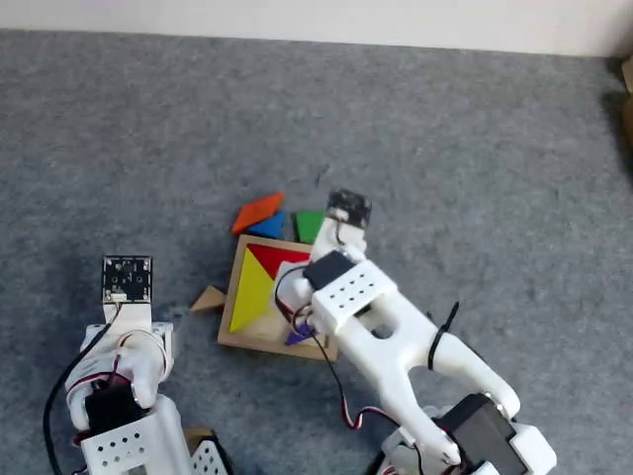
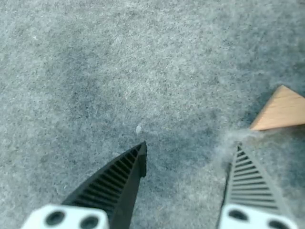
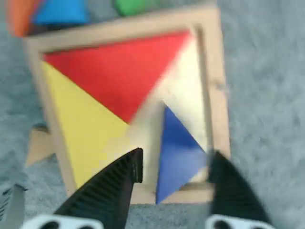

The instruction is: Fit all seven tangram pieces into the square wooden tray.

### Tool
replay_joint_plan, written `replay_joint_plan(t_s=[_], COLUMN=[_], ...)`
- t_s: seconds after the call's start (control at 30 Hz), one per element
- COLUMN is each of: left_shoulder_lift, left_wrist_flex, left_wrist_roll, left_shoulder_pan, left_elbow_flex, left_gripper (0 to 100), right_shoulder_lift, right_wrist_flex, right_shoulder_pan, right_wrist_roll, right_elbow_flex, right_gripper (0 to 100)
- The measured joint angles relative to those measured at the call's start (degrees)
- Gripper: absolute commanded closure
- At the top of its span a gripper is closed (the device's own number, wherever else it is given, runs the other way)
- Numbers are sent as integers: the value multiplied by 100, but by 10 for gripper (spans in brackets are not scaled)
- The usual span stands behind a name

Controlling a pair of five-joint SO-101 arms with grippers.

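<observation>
While the right arm hangs over the square wooden tray (image 1: 229, 315), its right gripper (image 3: 174, 167) is spread wide, one finger to each side of a dark blue triangle (image 3: 178, 152). Whether the fingers touch that piece cannot be told. The dark blue triangle lies inside the tray beside one rim, with one corner reaching the rim nearest the arms. Bare wood shows between it and the other two pieces in the tray. A red triangle (image 3: 119, 71) fills the tray's far side, and a yellow triangle (image 3: 81, 133) lies edge to edge with it along the side toward the left arm.

Three pieces lie on the grey felt surface (image 1: 475, 148) just beyond the tray's far rim. These are an orange parallelogram (image 1: 257, 211), a light blue triangle (image 1: 267, 228) touching it, and a green piece (image 1: 309, 226) just beside them. A plain wooden triangle (image 1: 208, 299) lies on the felt against the tray's outer edge, on the left arm's side.

The left gripper (image 2: 190, 162) is low over bare felt with its jaws wide apart and nothing between them. The plain wooden triangle lies just beyond one fingertip (image 2: 248, 176).
</observation>
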Motion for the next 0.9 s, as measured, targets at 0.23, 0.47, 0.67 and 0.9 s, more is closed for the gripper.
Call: replay_joint_plan(t_s=[0.23,0.47,0.67,0.9], left_shoulder_lift=[0,0,0,0], left_wrist_flex=[0,0,0,0], left_wrist_roll=[0,0,0,0], left_shoulder_pan=[0,0,0,0], left_elbow_flex=[0,0,0,0], left_gripper=[730,730,730,730], right_shoulder_lift=[35,905,1125,1134], right_wrist_flex=[-422,-598,-290,299], right_shoulder_pan=[53,53,448,686], right_wrist_roll=[1292,1363,1363,1688], right_elbow_flex=[-440,-440,-440,-440], right_gripper=[995,995,995,995])
